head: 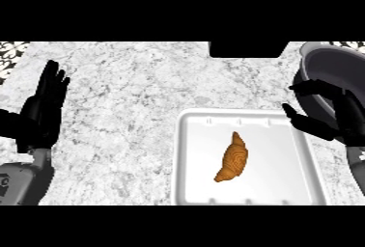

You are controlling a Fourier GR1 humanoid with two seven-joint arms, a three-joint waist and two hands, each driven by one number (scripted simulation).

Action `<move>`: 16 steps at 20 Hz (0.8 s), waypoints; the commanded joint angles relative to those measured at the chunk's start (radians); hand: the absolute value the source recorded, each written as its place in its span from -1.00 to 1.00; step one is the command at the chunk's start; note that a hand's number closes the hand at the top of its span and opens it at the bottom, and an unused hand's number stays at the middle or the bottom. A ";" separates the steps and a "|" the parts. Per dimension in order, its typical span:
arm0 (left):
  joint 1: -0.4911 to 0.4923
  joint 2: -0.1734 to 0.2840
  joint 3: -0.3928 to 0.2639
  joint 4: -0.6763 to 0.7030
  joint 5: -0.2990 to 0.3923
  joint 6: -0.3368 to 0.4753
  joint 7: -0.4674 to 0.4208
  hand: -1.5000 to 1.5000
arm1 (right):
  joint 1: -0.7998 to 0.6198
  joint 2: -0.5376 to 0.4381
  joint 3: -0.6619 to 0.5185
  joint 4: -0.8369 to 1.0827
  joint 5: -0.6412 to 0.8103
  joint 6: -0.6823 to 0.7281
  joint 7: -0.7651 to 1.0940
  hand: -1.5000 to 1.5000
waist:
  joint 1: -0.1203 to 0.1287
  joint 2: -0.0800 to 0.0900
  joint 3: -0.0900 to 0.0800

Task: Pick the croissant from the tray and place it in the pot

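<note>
The croissant [232, 158] is lying untouched near the middle of the white tray [196, 159], its long axis running roughly from the tray's far edge toward its near edge, so the pick is not yet begun and the reach toward it is the step in hand. The tray is sitting toward the counter's [135, 87] near right part, and the dark pot [329, 65] is standing at the far right corner, just beyond the tray's far right corner. The right hand [335, 118] is hovering over the tray's right rim and the pot's near side, fingers spread and slightly bent with the thumb set apart, holding nothing. The left hand [41, 111] is resting open at the counter's left edge, fingers straight and pointing up. The next move is probably calling for the right hand to be travelling left over the tray, lowering onto the croissant and closing across its narrow width before carrying it back to the pot.
</note>
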 commanded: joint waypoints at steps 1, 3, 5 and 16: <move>0.049 0.037 0.024 -0.066 0.058 -0.057 0.071 0.00 | 0.107 0.058 -0.021 0.063 0.132 -0.193 -0.146 -1.00 | 0.001 -0.004 0.008; -0.023 0.024 0.016 -0.049 0.022 -0.028 0.119 0.00 | 0.126 0.104 -0.005 0.082 0.131 -0.187 -0.272 -1.00 | -0.007 -0.001 0.007; 0.012 0.017 0.017 -0.103 0.008 -0.020 0.147 0.00 | 0.167 0.101 0.024 -0.076 0.161 -0.172 -0.207 -1.00 | -0.009 -0.004 0.006; 0.039 -0.013 0.036 -0.047 0.000 -0.063 0.075 0.00 | 0.035 -0.104 0.173 -0.350 0.176 0.295 0.407 -1.00 | 0.005 -0.003 0.001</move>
